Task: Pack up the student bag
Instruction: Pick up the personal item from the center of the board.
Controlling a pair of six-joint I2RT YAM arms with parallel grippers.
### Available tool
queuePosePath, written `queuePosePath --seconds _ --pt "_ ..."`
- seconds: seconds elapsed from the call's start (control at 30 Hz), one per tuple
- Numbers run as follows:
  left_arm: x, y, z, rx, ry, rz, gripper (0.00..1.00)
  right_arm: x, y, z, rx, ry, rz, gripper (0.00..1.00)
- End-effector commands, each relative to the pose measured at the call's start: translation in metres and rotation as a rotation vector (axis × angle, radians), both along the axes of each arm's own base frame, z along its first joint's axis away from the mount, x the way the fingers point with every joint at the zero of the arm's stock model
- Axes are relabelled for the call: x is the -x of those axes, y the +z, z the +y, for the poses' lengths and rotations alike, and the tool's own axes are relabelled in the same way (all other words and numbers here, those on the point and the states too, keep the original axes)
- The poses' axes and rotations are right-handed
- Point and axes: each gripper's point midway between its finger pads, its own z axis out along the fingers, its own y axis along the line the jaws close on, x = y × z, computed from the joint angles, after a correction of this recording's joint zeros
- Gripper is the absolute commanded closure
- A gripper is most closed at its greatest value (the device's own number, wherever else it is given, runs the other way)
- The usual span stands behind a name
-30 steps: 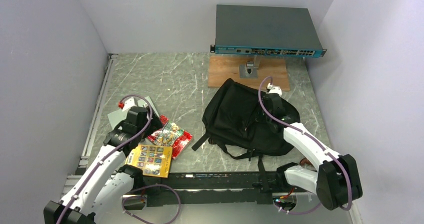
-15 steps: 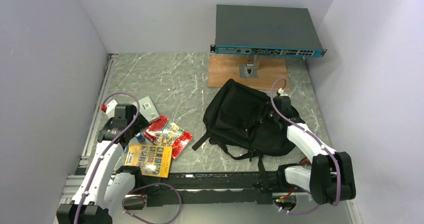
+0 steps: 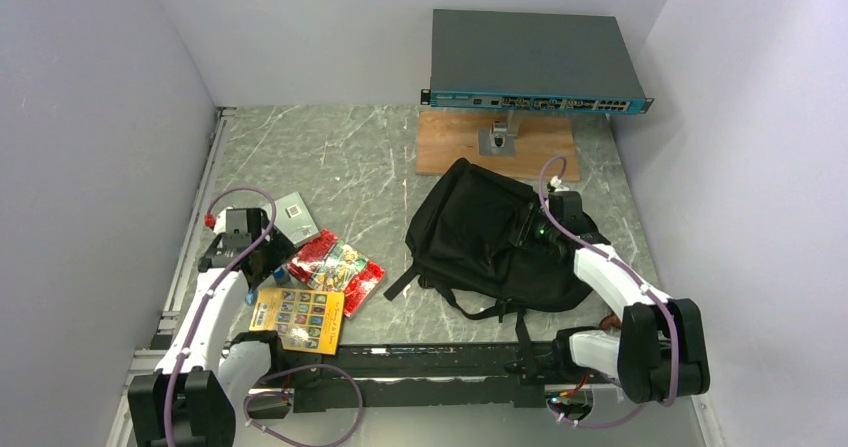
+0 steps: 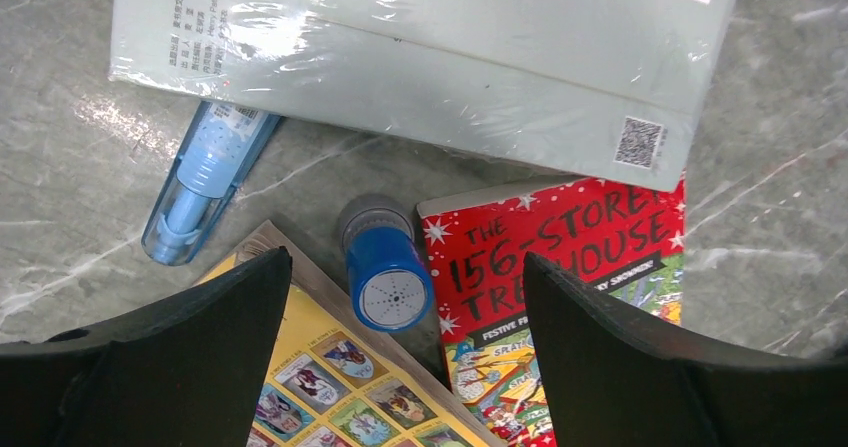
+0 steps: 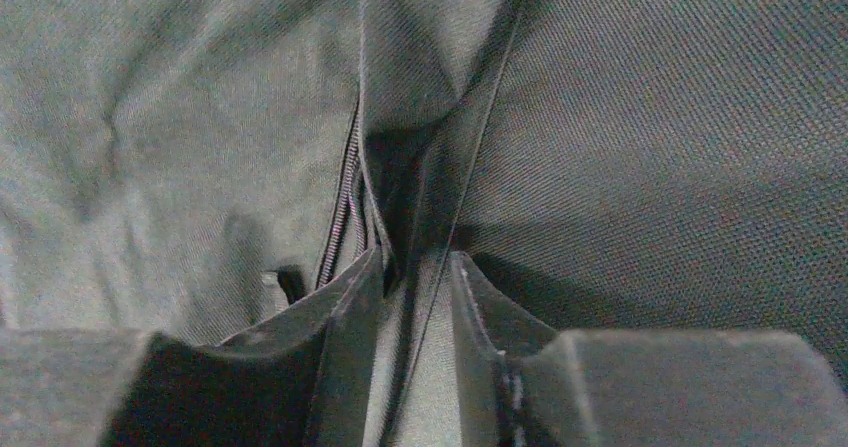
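While right arm (image 3: 610, 272) jaws part slightly over student bag (image 3: 480, 237) fabric | left arm (image 3: 215, 297) jaws apart above blue stamp (image 4: 385, 272)

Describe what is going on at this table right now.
The right gripper is slightly open over a fold of the student bag beside its zipper. The left gripper hovers open over a blue cylinder among a red book, a yellow book and a shrink-wrapped book on the table, outside the bag.
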Motion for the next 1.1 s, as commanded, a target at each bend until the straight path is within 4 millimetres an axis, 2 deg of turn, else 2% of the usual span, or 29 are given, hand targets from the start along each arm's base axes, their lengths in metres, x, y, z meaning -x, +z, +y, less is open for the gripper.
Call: queuePosePath --seconds 0.0,0.1,0.23,0.37,0.5,0.53,0.6,0.77,0.87,1.07 --pt "-0.007 -0.005 0.000 0.010 0.003 -0.044 0.14 -0.007 0.027 0.000 0.080 0.050 -0.084 0.63" --pt "-0.006 -0.012 0.002 0.003 0.018 -0.019 0.26 -0.007 0.039 0.004 0.095 0.060 -0.109 0.61" --pt "-0.011 -0.015 0.002 0.007 0.018 -0.015 0.37 -0.008 0.058 0.011 0.119 0.076 -0.157 0.56" --pt "-0.015 -0.020 0.001 0.013 0.022 -0.005 0.54 -0.009 0.070 0.022 0.140 0.117 -0.182 0.51" --pt "-0.016 -0.019 -0.001 0.017 0.007 -0.010 0.81 -0.009 0.070 0.039 0.088 0.165 -0.170 0.44" --pt "-0.017 -0.015 -0.001 0.015 -0.005 -0.021 0.89 -0.011 0.070 0.045 0.056 0.169 -0.166 0.41" --pt "-0.018 -0.006 -0.003 0.010 -0.025 -0.054 1.00 -0.014 0.071 0.056 -0.014 0.165 -0.150 0.38" --pt "-0.023 0.030 -0.022 0.002 -0.127 -0.174 1.00 -0.030 0.068 0.072 -0.122 0.109 -0.098 0.32" --pt "-0.024 0.054 -0.057 0.084 -0.267 -0.268 1.00 -0.038 0.056 0.076 -0.130 0.113 -0.064 0.32" --pt "-0.018 0.089 -0.114 0.234 -0.483 -0.447 1.00 -0.040 0.014 0.044 0.002 -0.023 0.035 0.34"
